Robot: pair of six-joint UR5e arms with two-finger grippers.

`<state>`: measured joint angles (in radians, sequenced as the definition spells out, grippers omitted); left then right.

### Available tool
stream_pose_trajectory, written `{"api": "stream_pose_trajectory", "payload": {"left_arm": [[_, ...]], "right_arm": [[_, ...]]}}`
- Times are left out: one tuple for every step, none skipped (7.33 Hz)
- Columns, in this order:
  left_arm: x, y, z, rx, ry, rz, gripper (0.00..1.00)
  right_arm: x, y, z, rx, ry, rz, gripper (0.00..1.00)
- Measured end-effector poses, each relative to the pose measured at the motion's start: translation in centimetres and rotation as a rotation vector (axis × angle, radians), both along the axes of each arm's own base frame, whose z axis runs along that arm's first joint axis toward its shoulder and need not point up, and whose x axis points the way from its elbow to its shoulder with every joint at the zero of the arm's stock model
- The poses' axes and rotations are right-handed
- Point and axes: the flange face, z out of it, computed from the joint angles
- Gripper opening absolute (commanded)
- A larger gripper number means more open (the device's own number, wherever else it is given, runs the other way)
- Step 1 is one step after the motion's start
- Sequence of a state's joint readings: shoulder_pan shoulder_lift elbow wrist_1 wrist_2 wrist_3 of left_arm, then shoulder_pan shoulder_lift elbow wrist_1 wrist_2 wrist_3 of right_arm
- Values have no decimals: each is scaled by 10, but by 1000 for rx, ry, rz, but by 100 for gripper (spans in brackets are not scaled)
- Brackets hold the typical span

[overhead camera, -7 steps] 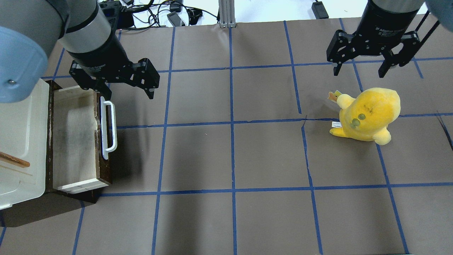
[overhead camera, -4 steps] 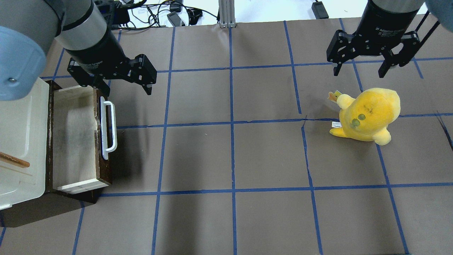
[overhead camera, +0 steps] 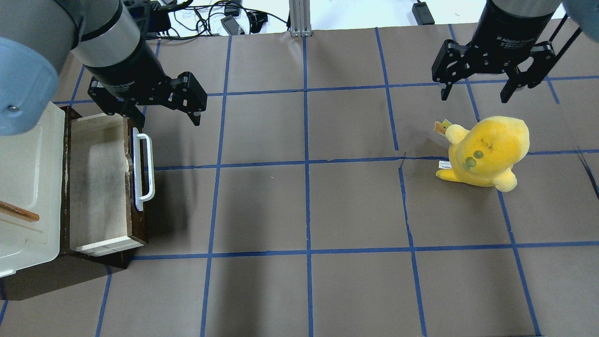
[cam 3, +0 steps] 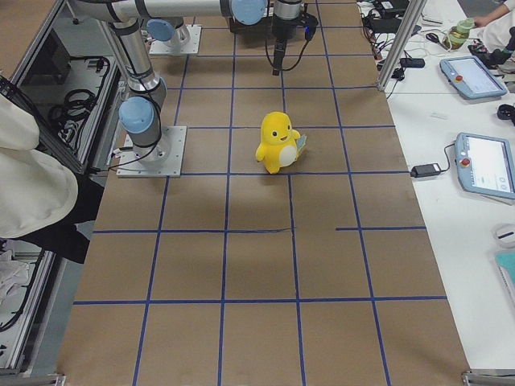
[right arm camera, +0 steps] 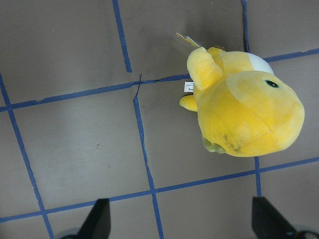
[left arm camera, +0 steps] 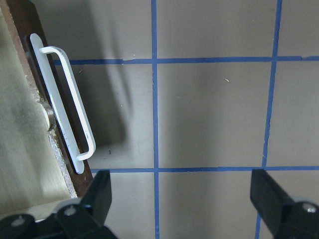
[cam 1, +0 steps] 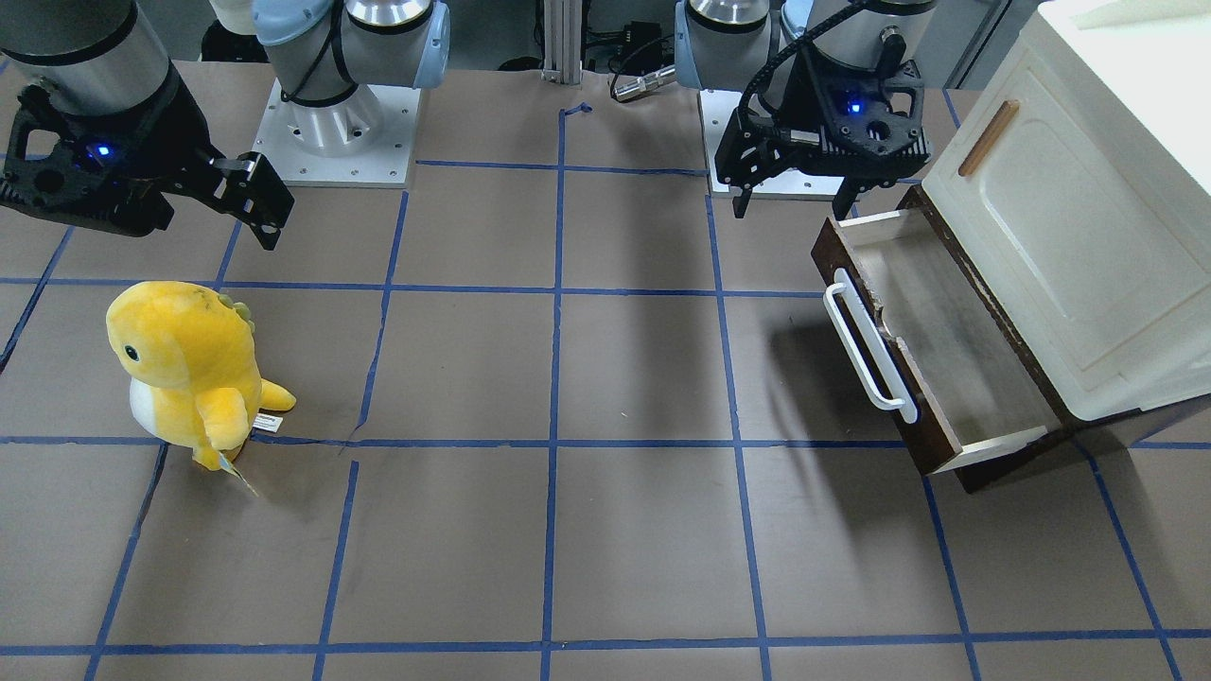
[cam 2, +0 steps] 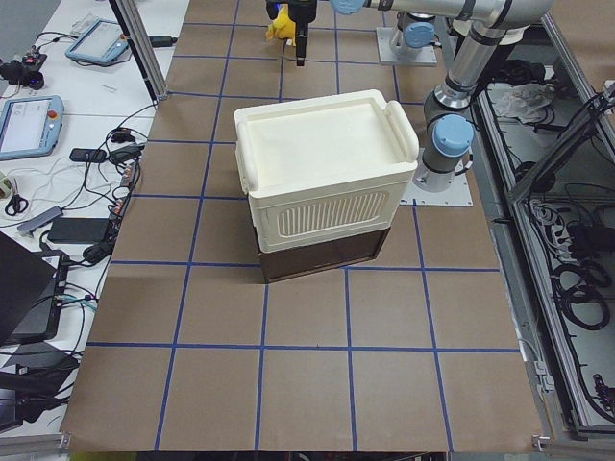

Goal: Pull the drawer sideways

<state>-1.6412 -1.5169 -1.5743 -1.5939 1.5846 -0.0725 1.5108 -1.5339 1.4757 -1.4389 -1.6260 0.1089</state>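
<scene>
At the table's left end the drawer (overhead camera: 98, 187) sticks out open from under the white cabinet (overhead camera: 28, 178). Its long side runs away from the robot's base, and its white handle (overhead camera: 142, 171) faces the table's middle. The left gripper (overhead camera: 167, 122) hangs by the drawer's corner nearest the base, fingers wide apart and empty, and far right the right gripper (overhead camera: 473, 97) is spread too, near a yellow toy (overhead camera: 489, 150).

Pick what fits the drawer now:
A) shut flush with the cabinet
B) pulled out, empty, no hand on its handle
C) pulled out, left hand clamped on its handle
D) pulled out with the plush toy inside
B: the drawer stands out with its bare cream lining showing, and the open left hand hangs by one end of it, with the white handle outside its fingers.
</scene>
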Motion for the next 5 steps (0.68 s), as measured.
{"api": "stream_pose_trajectory", "payload": {"left_arm": [[0,1,1,-2,-1,0,100],[0,1,1,-2,-2,0,100],[0,2,1,-2,-2,-1,100],[0,2,1,-2,-2,-1,100],[0,3,2,-5,-2,1,100]], "right_arm": [[0,0,0,0,0,0,100],[0,0,0,0,0,0,100],[0,0,0,0,0,0,100],[0,0,0,0,0,0,100],[0,0,0,1,0,0,100]]}}
